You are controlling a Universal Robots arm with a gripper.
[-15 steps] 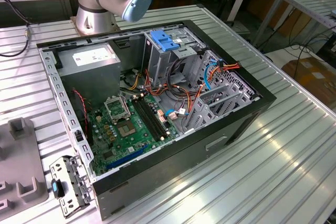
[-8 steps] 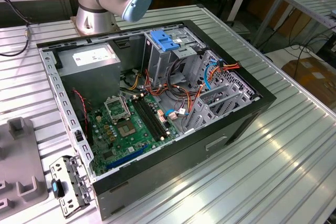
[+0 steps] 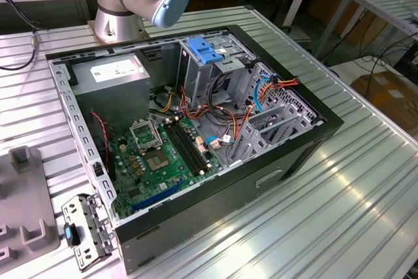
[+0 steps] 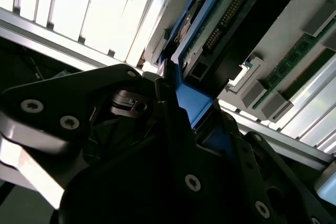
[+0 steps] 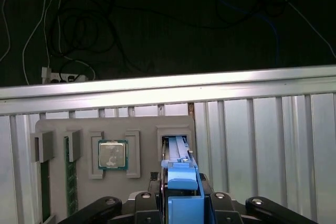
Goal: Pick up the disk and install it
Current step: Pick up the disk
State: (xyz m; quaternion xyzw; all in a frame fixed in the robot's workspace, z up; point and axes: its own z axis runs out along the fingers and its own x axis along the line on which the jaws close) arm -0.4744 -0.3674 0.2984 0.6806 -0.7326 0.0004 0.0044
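Gripper [image 5: 182, 205]: fingers are pressing in from both sides on the blue carrier bracket [image 5: 182, 184], pinching the disk [image 5: 176, 148] by its near end.

Disk: standing edge-on directly between the fingers, its far end reaching into a slot of the grey fixture tray [image 5: 142, 127] on the slatted metal table [image 5: 262, 145].

Processor chip [image 5: 112, 155]: lying in a neighbouring tray pocket, apart from the disk.

White sticker [image 3: 112, 70] on grey power supply [image 3: 110, 101], print unreadable, nothing else legible
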